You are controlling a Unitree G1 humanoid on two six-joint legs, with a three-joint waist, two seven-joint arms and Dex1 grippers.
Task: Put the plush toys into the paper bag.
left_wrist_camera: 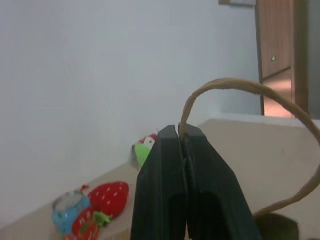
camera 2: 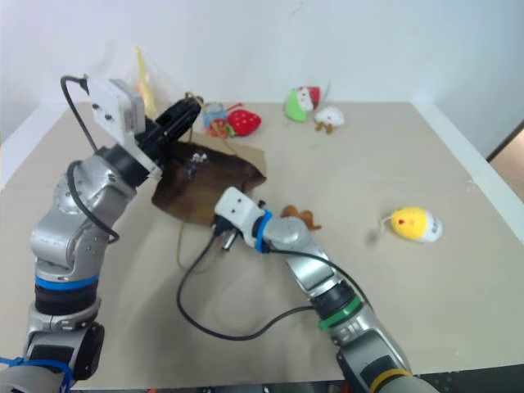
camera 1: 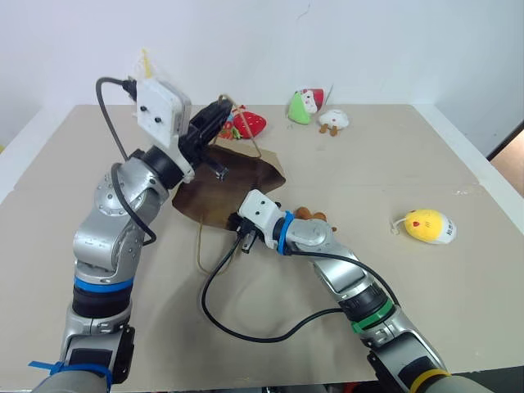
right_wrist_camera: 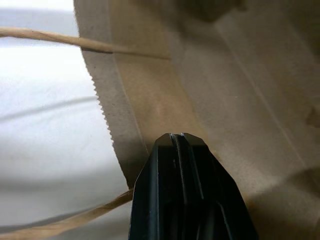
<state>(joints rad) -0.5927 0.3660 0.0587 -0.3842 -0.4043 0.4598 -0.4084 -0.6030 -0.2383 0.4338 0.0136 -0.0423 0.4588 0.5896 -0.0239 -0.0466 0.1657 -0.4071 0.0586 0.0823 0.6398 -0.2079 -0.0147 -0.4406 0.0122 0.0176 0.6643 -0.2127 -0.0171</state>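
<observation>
No readable text, label or number anywhere.

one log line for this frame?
left gripper: shut on handle | right gripper: shut at paper bag | yellow plush, brown plush: on table

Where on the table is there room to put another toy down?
Bare table runs along the near right, in front of the yellow plush. Another free patch lies between that plush and the far toys, the white plush and green-and-red plush. It is crowded around the paper bag, brown plush and strawberry plush.
</observation>
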